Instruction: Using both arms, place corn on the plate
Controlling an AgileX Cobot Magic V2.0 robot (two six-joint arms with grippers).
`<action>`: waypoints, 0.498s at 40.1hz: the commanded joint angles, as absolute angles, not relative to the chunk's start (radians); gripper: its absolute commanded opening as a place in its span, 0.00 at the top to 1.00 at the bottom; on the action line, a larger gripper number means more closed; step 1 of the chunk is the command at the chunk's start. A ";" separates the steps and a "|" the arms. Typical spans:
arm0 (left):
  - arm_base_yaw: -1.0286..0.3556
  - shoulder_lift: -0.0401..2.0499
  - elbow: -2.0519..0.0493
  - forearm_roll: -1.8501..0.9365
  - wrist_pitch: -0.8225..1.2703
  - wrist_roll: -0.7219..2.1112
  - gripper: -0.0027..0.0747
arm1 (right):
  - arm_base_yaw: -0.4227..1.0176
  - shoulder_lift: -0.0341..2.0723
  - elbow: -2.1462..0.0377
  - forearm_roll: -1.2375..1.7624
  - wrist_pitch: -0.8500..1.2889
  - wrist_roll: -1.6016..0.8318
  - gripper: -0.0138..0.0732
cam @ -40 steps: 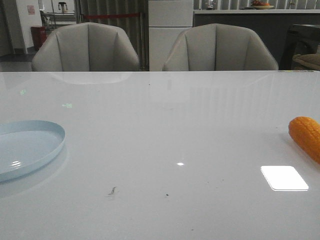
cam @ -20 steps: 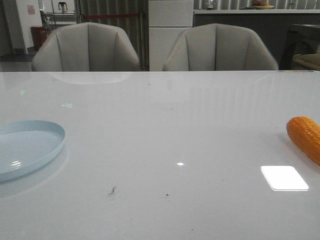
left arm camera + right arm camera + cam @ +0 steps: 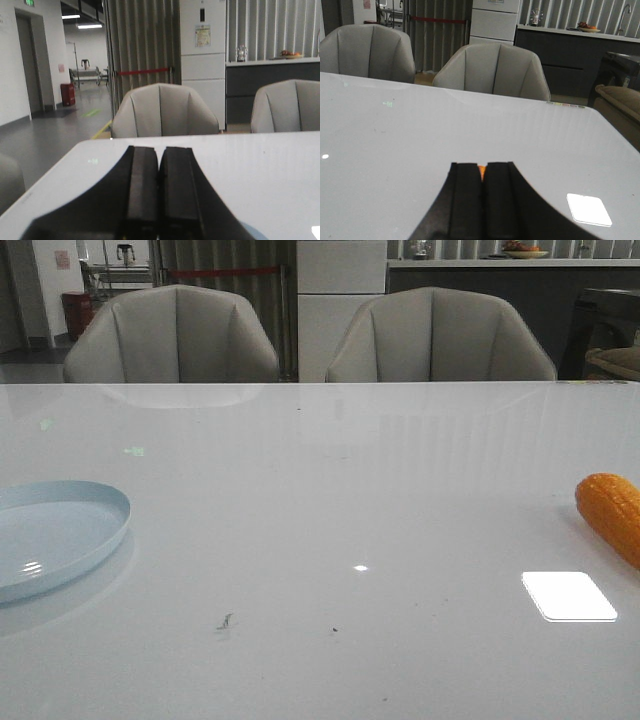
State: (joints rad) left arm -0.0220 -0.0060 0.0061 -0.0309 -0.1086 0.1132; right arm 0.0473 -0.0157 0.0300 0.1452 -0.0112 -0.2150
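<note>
The corn (image 3: 612,514) is an orange-yellow cob lying on the white table at the far right, cut off by the front view's edge. The pale blue plate (image 3: 60,533) lies at the far left, also partly cut off. Neither gripper shows in the front view. My left gripper (image 3: 160,150) is shut and empty above the table, with a sliver of the plate (image 3: 254,235) beside its fingers. My right gripper (image 3: 481,165) is shut and empty. A small orange bit of the corn (image 3: 481,172) shows just past its fingertips; the rest is hidden behind them.
Two grey chairs (image 3: 170,335) (image 3: 438,338) stand behind the table's far edge. A bright patch of reflected light (image 3: 568,595) lies on the table in front of the corn. Small dark specks (image 3: 225,620) mark the table near the front.
The corn has shifted by a few pixels in the front view, slightly left and then back right. The plate has stayed in place.
</note>
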 commanded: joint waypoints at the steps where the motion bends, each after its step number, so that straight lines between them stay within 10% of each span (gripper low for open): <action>1: -0.026 -0.021 0.043 -0.033 -0.294 0.102 0.85 | 0.047 -0.033 0.007 0.137 -0.156 -0.215 0.78; 9: -0.026 -0.021 -0.047 -0.033 -0.311 0.102 0.85 | 0.047 -0.033 -0.041 0.137 -0.274 -0.162 0.78; 20: -0.026 0.073 -0.340 0.100 -0.050 0.102 0.85 | 0.047 0.082 -0.448 0.137 0.139 -0.156 0.78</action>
State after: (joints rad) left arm -0.0220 0.0125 -0.2532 0.0742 -0.0337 0.1132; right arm 0.0473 0.0103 -0.3275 0.1452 0.1146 -0.1609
